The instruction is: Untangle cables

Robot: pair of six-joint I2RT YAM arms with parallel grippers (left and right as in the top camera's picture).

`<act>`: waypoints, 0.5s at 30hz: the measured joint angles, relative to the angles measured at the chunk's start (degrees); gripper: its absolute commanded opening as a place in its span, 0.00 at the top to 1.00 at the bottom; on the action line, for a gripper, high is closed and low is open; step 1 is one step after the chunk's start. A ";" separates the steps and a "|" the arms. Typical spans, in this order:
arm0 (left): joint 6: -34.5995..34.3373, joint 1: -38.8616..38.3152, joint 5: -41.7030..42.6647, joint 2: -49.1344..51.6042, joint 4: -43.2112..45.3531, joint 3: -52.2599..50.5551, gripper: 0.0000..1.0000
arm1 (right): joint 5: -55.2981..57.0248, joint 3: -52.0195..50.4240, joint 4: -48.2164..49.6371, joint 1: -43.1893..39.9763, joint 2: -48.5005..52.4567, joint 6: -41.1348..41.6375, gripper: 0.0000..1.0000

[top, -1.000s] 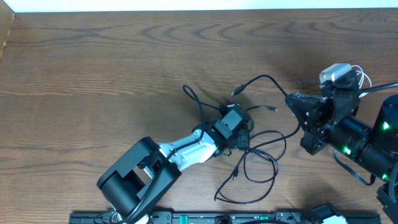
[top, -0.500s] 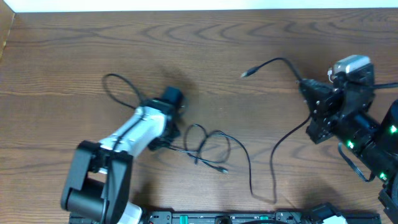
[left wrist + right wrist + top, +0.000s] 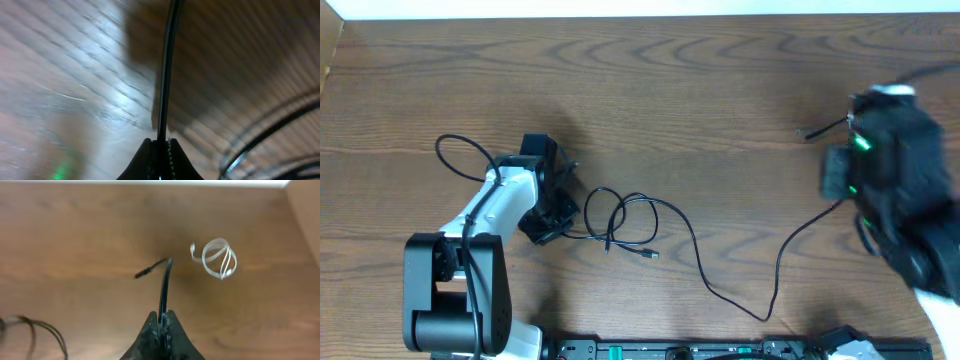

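My left gripper (image 3: 549,217) (image 3: 161,146) is shut on a thin black cable (image 3: 167,75). That cable makes small coils (image 3: 625,213) to its right on the table. My right gripper (image 3: 840,180) (image 3: 162,317), blurred in the overhead view, is shut on a second black cable (image 3: 164,285), whose plug end (image 3: 142,273) sticks out ahead. This cable hangs down and trails across the table (image 3: 765,312) towards the coils. A coiled white cable (image 3: 218,258) lies beyond the right gripper.
The wooden table (image 3: 650,90) runs to a white far edge. A dark rail (image 3: 700,350) lies along the near edge. The left arm's base (image 3: 445,305) stands at the front left.
My left gripper has swung left, dragging its black cable out of the tangle. My right gripper has moved right and back with the other black cable. The cables now lie spread apart.
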 measured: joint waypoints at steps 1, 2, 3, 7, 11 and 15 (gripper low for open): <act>0.55 0.02 0.70 0.00 0.04 -0.11 0.93 | -0.35 -0.17 -0.70 -0.02 2.58 -0.02 0.99; 1.05 0.02 1.22 0.00 0.11 -0.26 0.92 | -1.36 -0.26 -1.22 -0.04 5.07 -0.31 0.99; 1.36 0.02 1.51 0.00 0.20 -0.48 0.92 | -2.54 -0.35 -1.36 -0.07 7.21 -0.83 0.99; 1.99 0.02 2.54 0.00 0.15 -0.96 0.92 | -9.70 -0.74 -1.36 -0.09 15.89 -4.52 0.99; 2.05 0.02 2.89 0.00 0.22 -0.96 0.92 | -13.62 -0.96 -1.07 -0.09 23.12 -7.13 0.99; 2.49 0.02 2.89 0.00 0.31 -1.09 0.92 | -20.06 -0.96 0.92 -0.09 28.85 -11.80 0.99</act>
